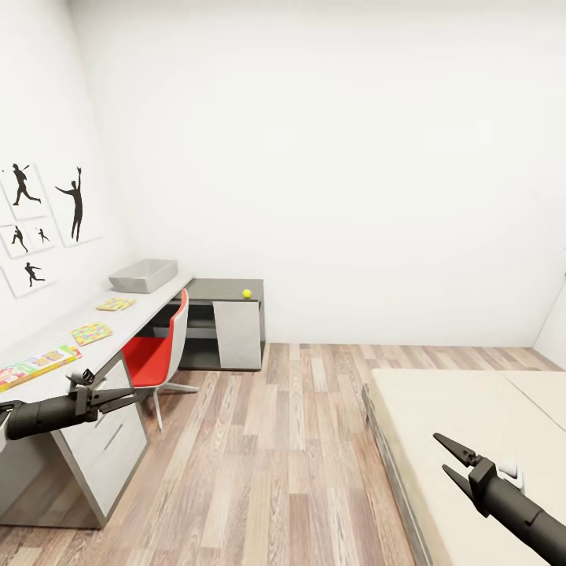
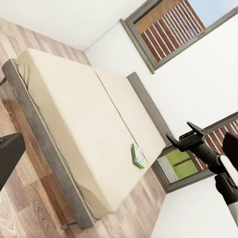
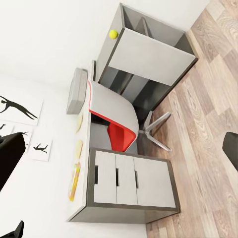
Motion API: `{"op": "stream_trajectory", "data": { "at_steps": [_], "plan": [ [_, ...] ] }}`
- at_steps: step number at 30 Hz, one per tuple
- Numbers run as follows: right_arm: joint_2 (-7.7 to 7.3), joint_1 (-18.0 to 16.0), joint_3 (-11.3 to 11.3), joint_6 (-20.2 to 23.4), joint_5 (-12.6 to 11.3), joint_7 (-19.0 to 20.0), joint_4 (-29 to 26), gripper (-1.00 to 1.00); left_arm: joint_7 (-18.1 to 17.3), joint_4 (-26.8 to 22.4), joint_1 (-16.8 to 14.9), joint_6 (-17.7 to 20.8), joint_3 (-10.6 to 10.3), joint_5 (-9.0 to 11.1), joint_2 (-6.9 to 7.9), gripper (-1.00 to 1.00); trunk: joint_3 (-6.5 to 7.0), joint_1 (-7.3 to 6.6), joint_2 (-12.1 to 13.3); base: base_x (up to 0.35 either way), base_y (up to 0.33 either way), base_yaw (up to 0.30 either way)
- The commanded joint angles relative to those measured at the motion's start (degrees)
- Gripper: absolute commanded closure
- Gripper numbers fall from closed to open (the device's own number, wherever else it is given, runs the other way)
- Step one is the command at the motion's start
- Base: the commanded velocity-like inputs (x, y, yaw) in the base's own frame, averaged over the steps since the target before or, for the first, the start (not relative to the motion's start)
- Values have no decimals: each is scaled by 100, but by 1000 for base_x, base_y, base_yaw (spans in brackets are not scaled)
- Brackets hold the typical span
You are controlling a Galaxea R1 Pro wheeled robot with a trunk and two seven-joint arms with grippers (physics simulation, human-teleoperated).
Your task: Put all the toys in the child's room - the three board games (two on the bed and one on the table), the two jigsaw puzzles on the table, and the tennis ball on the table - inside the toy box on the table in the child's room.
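The toy box (image 1: pixel 143 275) is a light grey bin at the far end of the table (image 1: pixel 153 302). Two jigsaw puzzles (image 1: pixel 115 303) (image 1: pixel 91 333) lie along the top, with a board game (image 1: pixel 35 366) nearer me. The tennis ball (image 1: pixel 247 293) rests on the dark corner section. My left gripper (image 1: pixel 134 395) hangs open beside the drawers, holding nothing. Over the bed (image 1: pixel 464 424), my right gripper (image 1: pixel 440 453) is open and empty. In the left wrist view, a green-edged board game (image 2: pixel 139 156) lies on the bed near its far side.
A red chair (image 1: pixel 157 354) is tucked under the table, its legs reaching onto the wood floor (image 1: pixel 275 456). White drawers (image 1: pixel 110 448) stand at the table's near end. Sports prints (image 1: pixel 47 220) hang on the left wall. Windows (image 2: pixel 168 29) are behind the bed.
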Motion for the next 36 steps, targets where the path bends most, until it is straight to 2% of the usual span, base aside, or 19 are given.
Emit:
{"op": "stream_trajectory", "data": {
  "at_steps": [1,12,13,17,23,36],
  "plan": [
    [-1,1,-5,18,47,51,0,-100,-21,1,0,61,-1,-1,2,-100,0,2,-3,0,0,0],
    [6,7,-5,4,47,45,0,-100,-21,1,0,61,-1,-1,-3,-100,0,2,-3,0,-87,0],
    [-25,-8,28,-29,56,32,22,-100,-21,34,0,27,4,8,-36,-100,0,2,-3,0,0,0],
    [5,-8,24,-44,56,32,20,-100,-21,48,0,17,2,8,-166,-100,0,2,-3,0,0,0],
    [32,-8,13,-43,56,33,19,-100,-21,46,0,17,-4,8,-177,-100,0,2,-3,0,0,0],
    [-7,-8,15,-44,56,27,21,-100,-21,45,0,17,7,0,-254,-100,0,2,-3,0,0,0]
  ]
}}
